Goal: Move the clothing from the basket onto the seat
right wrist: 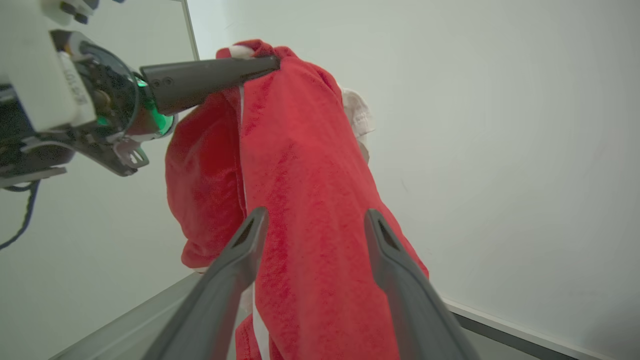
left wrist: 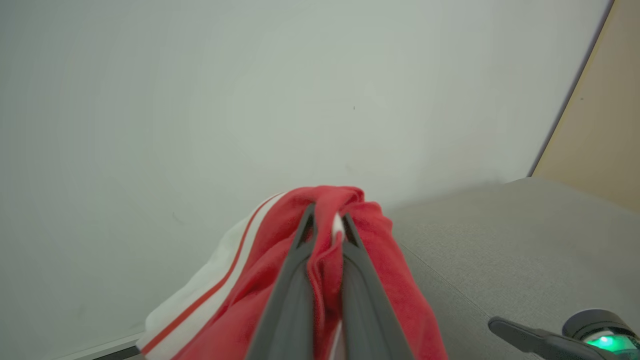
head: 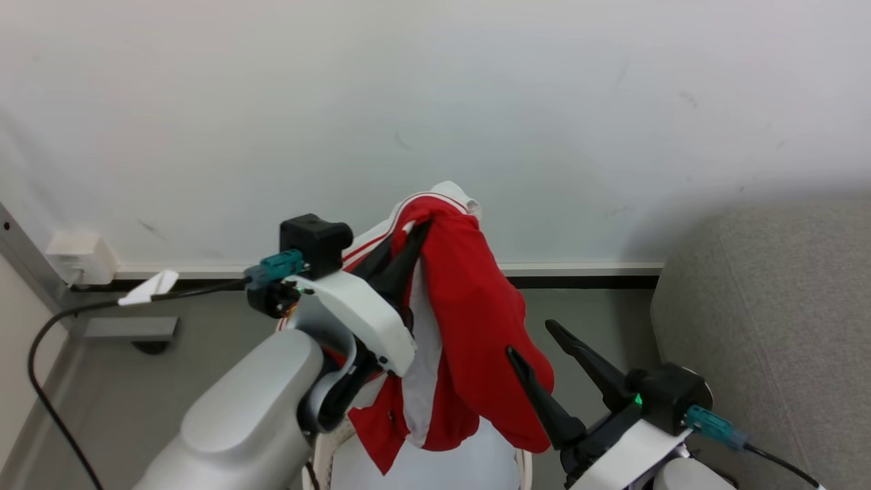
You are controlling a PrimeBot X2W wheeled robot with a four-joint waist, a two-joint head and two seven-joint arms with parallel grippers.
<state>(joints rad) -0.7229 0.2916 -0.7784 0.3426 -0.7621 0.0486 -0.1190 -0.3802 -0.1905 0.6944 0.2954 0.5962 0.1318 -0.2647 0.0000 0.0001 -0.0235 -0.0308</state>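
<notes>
The red clothing (head: 476, 327) with white striped trim hangs in the air, pinched near its top by my left gripper (head: 420, 230), which is shut on it. In the left wrist view the two fingers (left wrist: 295, 280) squeeze a fold of the clothing (left wrist: 390, 270). My right gripper (head: 529, 338) stands open just right of the hanging cloth, low down. In the right wrist view the open right gripper (right wrist: 316, 215) faces the clothing (right wrist: 300, 160), with the left gripper (right wrist: 272, 62) gripping its top. A bit of the cream basket rim (head: 524, 468) shows below the cloth. The grey seat (head: 769, 306) is on the right.
A white wall (head: 476, 102) with a dark baseboard (head: 585, 280) stands close behind. A wall box (head: 78, 258) and a black cable (head: 47, 327) are at the left. Grey floor (head: 136, 381) lies below. Something pale white (head: 449, 469) lies inside the basket.
</notes>
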